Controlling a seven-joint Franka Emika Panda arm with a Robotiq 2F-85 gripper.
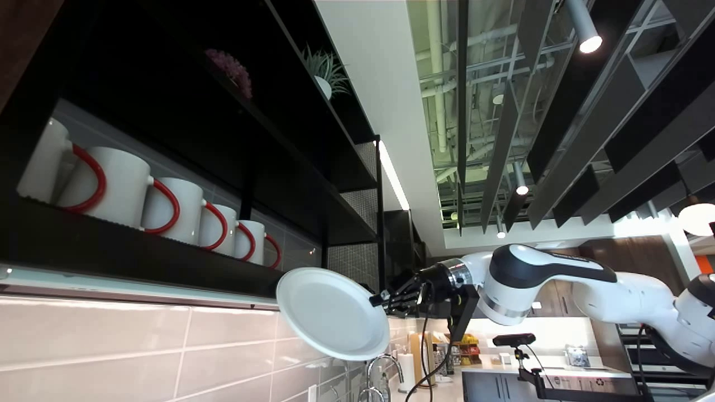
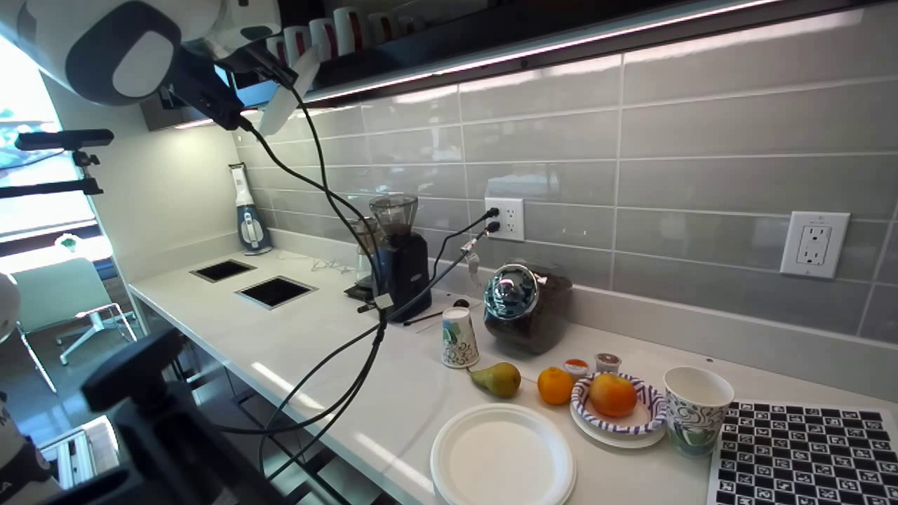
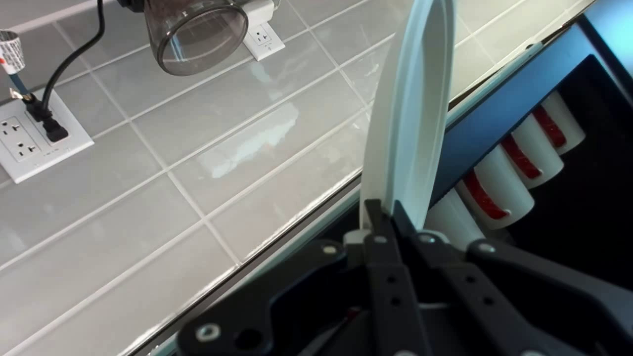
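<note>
Across the kitchen runs a glossy tiled wall (image 2: 547,175), with a pale counter (image 2: 400,414) below and a dark shelf (image 1: 134,254) above. Near the shelf's front edge, a robot arm (image 1: 609,290) holds up a white plate (image 1: 332,315), tipped onto its side; whether the plate touches the shelf cannot be told. White mugs (image 1: 120,184) with red handles stand along that shelf. At the arm's end the gripper (image 3: 385,203) has its jaws clenched on the plate's rim. Holding the plate aloft seems to be the step in hand; moving on would probably call for a firm pinch and a steady wrist. Lettering (image 1: 564,256) on the arm is too small to read, and a background panel bears what looks like a recycling mark (image 1: 601,382).
</note>
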